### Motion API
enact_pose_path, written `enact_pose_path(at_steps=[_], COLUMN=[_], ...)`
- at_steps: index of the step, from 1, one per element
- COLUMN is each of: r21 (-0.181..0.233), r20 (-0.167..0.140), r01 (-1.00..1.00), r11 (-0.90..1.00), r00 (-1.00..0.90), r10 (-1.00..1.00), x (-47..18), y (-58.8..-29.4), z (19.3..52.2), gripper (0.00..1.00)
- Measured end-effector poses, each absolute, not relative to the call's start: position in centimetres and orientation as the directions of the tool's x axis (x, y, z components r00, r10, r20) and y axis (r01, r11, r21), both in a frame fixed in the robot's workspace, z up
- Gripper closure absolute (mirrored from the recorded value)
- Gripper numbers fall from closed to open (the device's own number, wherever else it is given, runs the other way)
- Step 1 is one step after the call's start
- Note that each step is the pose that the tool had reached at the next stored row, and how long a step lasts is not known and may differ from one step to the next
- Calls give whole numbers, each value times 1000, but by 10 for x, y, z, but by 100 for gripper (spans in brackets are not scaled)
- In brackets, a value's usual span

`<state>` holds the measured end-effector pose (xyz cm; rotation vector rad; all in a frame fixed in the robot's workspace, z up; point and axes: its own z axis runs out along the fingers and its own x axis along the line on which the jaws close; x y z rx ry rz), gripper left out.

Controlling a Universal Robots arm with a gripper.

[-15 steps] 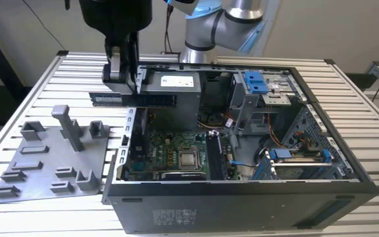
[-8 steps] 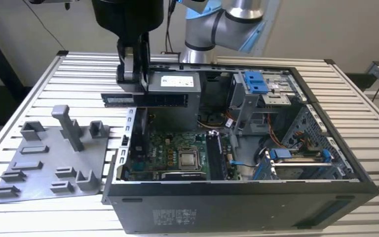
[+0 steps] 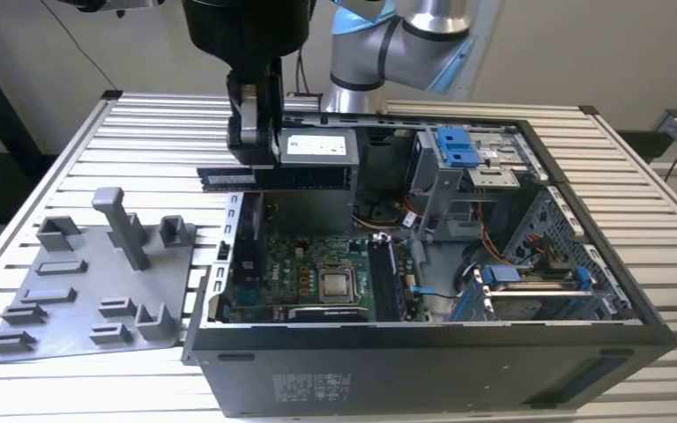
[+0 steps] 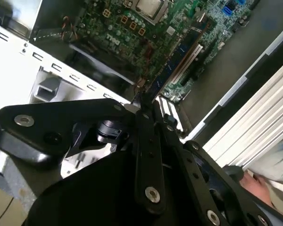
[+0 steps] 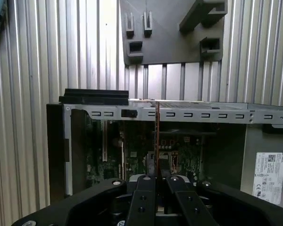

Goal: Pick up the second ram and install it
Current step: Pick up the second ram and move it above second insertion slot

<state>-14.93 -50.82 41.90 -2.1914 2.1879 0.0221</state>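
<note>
Black hand point(image 3: 255, 161) clenched on the second ram point(image 3: 315, 177), a dark blue stick held level over the left wall of the open computer case point(image 3: 433, 361), at its far end. In the first wrist view the stick runs edge-on out from the fingertips. Green motherboard point(image 3: 309, 282) lies below inside the case. Grey fixture plate point(image 3: 80, 300) sits just beside the case on the exterior view's left, on the slatted metal surface point(image 3: 162, 123).

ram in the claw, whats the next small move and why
Probably carry it toward the exterior view's right and lower it: the claw grips the second ram above the edge of the case, apart from the memory slots on the motherboard.
</note>
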Motion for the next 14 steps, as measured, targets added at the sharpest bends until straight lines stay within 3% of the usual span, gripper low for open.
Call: enact_pose_path(at_steps=[14], r21=[14], r20=[-42], r01=[-1000], r11=[-1], r00=[1], r10=[-999], x=[-97], y=[-508], z=[419], gripper=[86])
